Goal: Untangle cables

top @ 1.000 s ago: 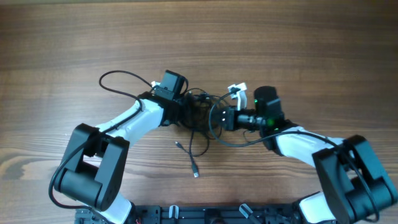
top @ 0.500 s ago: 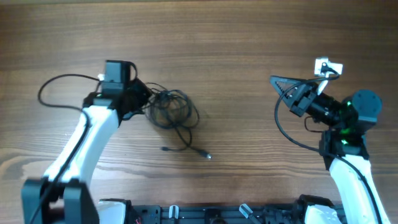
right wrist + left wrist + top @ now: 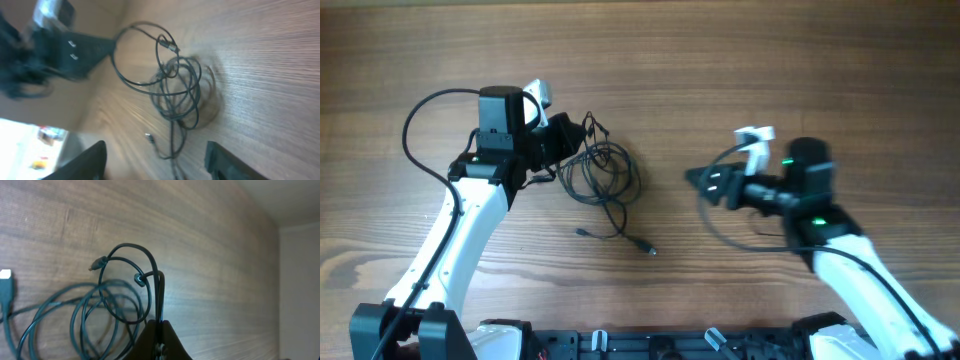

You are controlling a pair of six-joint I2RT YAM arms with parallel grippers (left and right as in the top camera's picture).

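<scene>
Cables [image 3: 602, 176] could knot tighter if your left gripper [image 3: 159, 328], pinching two strands, pulls while your right gripper [image 3: 156, 146] gapes empty.

Free: bare counter [image 3: 740, 60] between cables [image 3: 602, 178] and right claw [image 3: 705, 181]. Obstacle: left claw [image 3: 563, 142], pinching strands at the coil's upper left.
</scene>
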